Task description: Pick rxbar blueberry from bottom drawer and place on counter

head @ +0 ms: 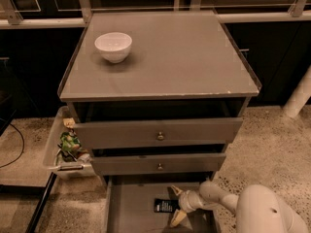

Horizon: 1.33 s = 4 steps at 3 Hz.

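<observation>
Speckled pale floor [272, 135], dark cabinets [284, 57] along the back.
</observation>
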Each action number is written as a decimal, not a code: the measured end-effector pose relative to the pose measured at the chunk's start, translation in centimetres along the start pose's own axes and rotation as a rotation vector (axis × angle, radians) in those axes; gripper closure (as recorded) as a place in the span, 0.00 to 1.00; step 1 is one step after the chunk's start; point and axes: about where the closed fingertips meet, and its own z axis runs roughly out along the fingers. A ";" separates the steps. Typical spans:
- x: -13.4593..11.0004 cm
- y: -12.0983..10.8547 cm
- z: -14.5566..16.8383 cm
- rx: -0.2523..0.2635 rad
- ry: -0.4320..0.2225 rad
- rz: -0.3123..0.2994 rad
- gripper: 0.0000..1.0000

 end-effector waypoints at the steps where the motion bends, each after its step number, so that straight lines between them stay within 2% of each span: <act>1: 0.5 -0.1 0.7 -0.007 -0.002 0.022 0.00; 2: 0.7 -0.1 0.9 -0.009 -0.002 0.028 0.07; 4: 0.7 -0.1 0.9 -0.009 -0.002 0.028 0.54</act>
